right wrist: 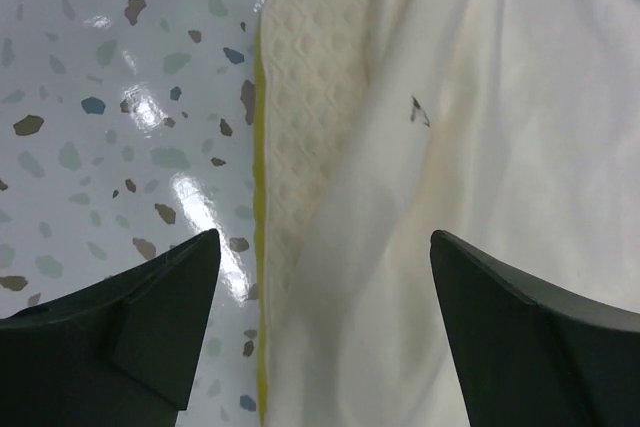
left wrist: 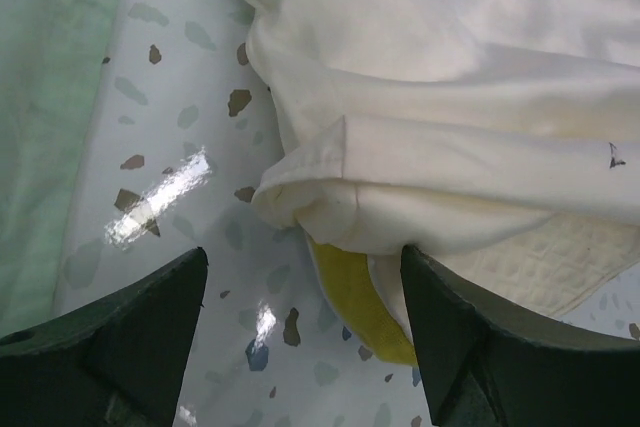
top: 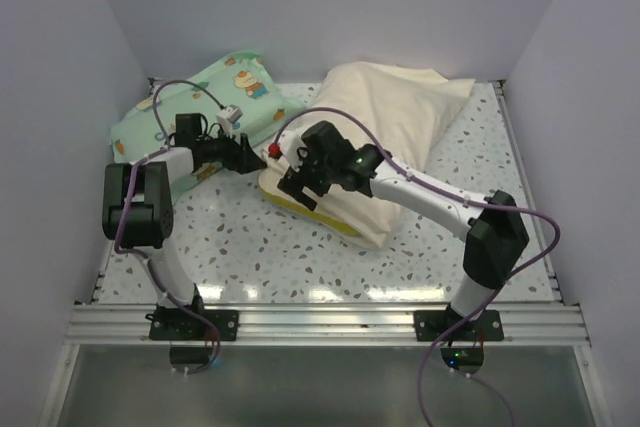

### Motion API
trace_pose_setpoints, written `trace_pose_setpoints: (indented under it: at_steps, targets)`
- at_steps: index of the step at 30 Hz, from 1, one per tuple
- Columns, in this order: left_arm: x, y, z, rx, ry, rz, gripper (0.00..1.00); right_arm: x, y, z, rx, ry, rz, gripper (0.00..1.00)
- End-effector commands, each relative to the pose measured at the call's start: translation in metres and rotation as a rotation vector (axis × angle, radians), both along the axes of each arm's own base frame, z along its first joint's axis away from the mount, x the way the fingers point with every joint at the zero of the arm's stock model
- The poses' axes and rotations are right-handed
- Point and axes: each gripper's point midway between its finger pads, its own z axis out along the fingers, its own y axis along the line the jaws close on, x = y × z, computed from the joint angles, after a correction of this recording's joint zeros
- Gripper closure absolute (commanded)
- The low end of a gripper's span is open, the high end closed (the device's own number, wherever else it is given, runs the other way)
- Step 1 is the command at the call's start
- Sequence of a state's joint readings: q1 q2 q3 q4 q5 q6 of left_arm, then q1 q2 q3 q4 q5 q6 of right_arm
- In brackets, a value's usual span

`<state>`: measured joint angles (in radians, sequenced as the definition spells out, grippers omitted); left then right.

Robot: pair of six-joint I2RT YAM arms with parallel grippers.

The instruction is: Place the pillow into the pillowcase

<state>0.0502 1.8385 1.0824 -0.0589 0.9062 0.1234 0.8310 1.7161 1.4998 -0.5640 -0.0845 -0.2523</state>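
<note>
the pillow (right wrist: pixel 310 97) lay on the tabletop (top: pixel 300 267), most of it already inside the pillowcase (right wrist: pixel 500 147), with one end poking out of the open mouth. to finish this well, i judged, my left claw (left wrist: pixel 300 267), spread wide just short of the folded hem, should pinch that hem alone and draw it over the exposed end. my right claw (right wrist: pixel 325 247), also spread and hovering over that end, should press the pillow inward. the showing strip was dimpled cream with an olive-yellow side, and the case was smooth, thin and creased. a mint-green pillow (top: pixel 220 97) sat beyond my left arm.
</note>
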Motion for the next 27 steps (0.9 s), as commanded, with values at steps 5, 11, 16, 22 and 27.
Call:
trace_pose_setpoints:
  at_steps: [5, 11, 16, 22, 27]
  targets:
    - [0.035, -0.018, 0.022, -0.154, -0.139, -0.076, 0.23, 0.003, 0.057, -0.021, -0.074, -0.324, 0.149, 0.06]
    - [0.039, -0.023, 0.021, -0.23, -0.096, -0.091, 0.82, 0.034, 0.065, -0.076, -0.233, -0.402, 0.089, 0.07]
    - [0.013, -0.014, 0.03, -0.226, -0.059, -0.076, 1.0, 0.073, 0.032, -0.072, -0.289, -0.537, -0.064, 0.29]
    - [-0.028, -0.001, 0.032, -0.171, 0.033, -0.075, 1.0, 0.107, -0.009, -0.019, -0.291, -0.658, -0.243, 0.98]
    - [-0.071, -0.001, 0.064, -0.194, 0.122, -0.13, 1.0, 0.133, -0.05, -0.013, -0.376, -0.683, -0.333, 1.0]
